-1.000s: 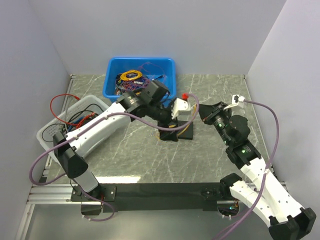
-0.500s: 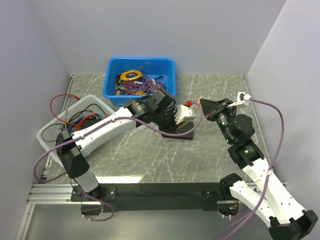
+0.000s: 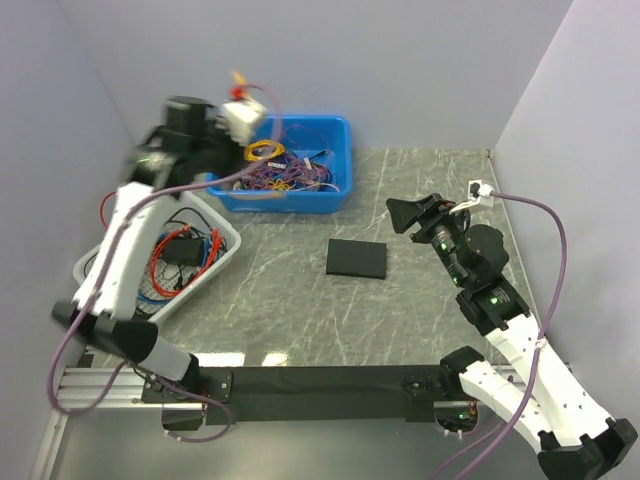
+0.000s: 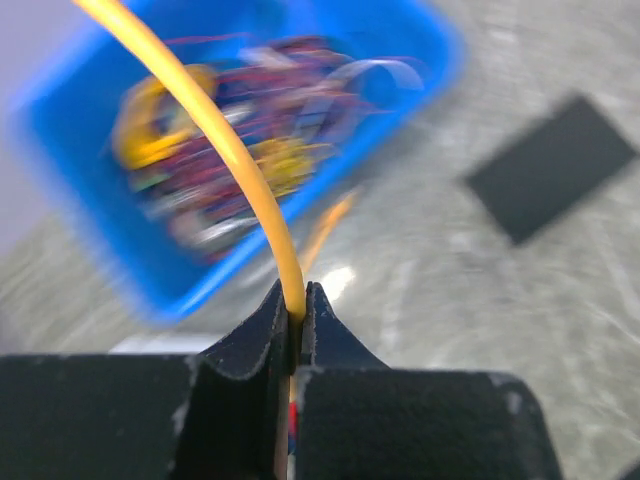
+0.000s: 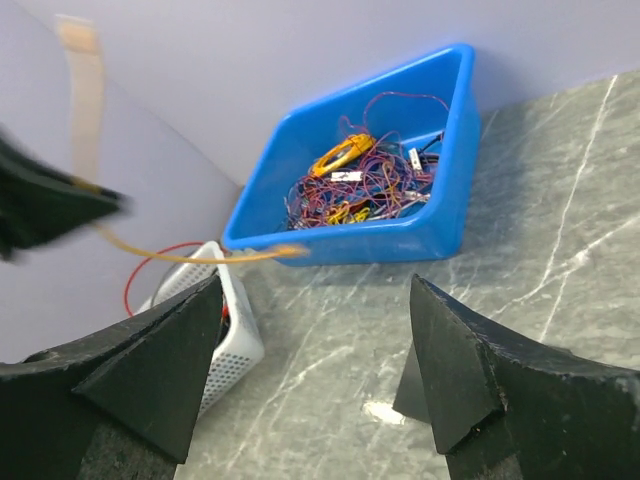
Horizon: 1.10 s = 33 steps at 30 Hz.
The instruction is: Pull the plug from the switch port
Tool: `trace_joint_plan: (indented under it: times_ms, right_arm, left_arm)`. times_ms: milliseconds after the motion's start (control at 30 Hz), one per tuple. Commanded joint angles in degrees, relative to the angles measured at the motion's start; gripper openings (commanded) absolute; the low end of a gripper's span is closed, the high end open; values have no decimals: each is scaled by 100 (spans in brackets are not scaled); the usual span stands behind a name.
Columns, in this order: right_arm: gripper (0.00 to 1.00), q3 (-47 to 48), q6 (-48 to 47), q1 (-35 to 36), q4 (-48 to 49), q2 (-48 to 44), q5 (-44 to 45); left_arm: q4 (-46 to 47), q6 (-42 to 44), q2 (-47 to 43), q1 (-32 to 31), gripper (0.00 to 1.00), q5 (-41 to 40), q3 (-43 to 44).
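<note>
The switch [image 3: 357, 258] is a flat black box lying alone on the marble table; it also shows in the left wrist view [image 4: 550, 168], with no cable in it. My left gripper [image 3: 240, 95] is raised high at the back left, above the blue bin's corner. It is shut [image 4: 295, 312] on a thin yellow cable [image 4: 205, 115]. The cable's free end, the plug [image 5: 292, 252], hangs blurred in front of the bin, away from the switch. My right gripper [image 3: 410, 213] hovers right of the switch, its jaws [image 5: 315, 350] open and empty.
A blue bin [image 3: 335, 170] full of tangled coloured wires stands at the back. A white perforated basket [image 3: 215, 245] with red and black cables sits at the left. Walls close in on three sides.
My left arm swung up and to the back left from the switch, taking the yellow cable with it, so the plug has left the switch. My right gripper's jaws opened.
</note>
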<state>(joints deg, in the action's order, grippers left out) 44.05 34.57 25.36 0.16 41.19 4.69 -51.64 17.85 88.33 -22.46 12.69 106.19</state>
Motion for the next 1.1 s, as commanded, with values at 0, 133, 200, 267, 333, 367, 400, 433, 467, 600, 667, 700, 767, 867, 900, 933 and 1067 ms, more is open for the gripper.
trace_joint_plan:
  times_ms: [0, 133, 200, 267, 333, 367, 400, 433, 467, 600, 667, 700, 767, 867, 900, 933, 1067]
  right_arm:
    - [82, 139, -240, 21, 71, -6, -64]
    - [82, 139, -319, 30, 28, 196, -100]
    - [82, 147, -371, 12, 28, 266, -135]
    - [82, 147, -424, 12, 28, 381, -196]
    - [82, 139, -451, 12, 28, 495, -258]
    - [82, 130, -451, 21, 45, 530, -293]
    - [82, 112, -451, 12, 45, 557, -337]
    - [82, 112, -433, 12, 54, 609, -363]
    - [82, 112, -433, 4, 54, 618, -372]
    - [82, 165, -512, 3, -94, 645, -442]
    - [84, 200, -565, -31, -271, 706, -434]
    - [84, 244, -591, -40, -384, 785, -451]
    - [84, 297, -609, -102, -526, 882, -618]
    - [84, 280, -530, -172, -711, 1075, -820]
    - [84, 236, -469, -198, -693, 1101, -873]
    - [84, 192, -442, -233, -667, 1102, -925]
    - [85, -98, -337, -496, -658, 979, -1110]
  left_arm:
    - [-733, 298, -817, 723, 0, -196, 350]
    - [-1321, 771, -1195, 1734, 0, -469, -491]
    - [-1524, 913, -1441, 2434, 0, -295, -765]
    - [-1708, 1220, -1599, 2990, 0, -92, -1161]
    - [-1500, 1318, -1679, 3203, 0, -143, -1947]
    - [-1316, 1361, -1740, 3273, 0, -213, -2292]
    - [-879, 1405, -1758, 3405, 0, -275, -2618]
    - [-666, 1423, -1750, 3493, 0, -389, -3213]
    - [-472, 1406, -1689, 3598, 1, -512, -3471]
    - [180, 1379, -1390, 3722, 25, -767, -4264]
    - [242, 1415, -1293, 3714, 95, -594, -4326]
    - [181, 1406, -1266, 3714, 99, -462, -4265]
    - [-144, 1423, -1249, 3722, 99, -15, -3958]
    - [-574, 1424, -1196, 3714, 99, 469, -3501]
    - [-706, 1484, -1196, 3722, 99, 611, -3317]
    - [-847, 1528, -1161, 3714, 99, 786, -3237]
    - [-1086, 1424, -1371, 3714, 99, 1314, -2955]
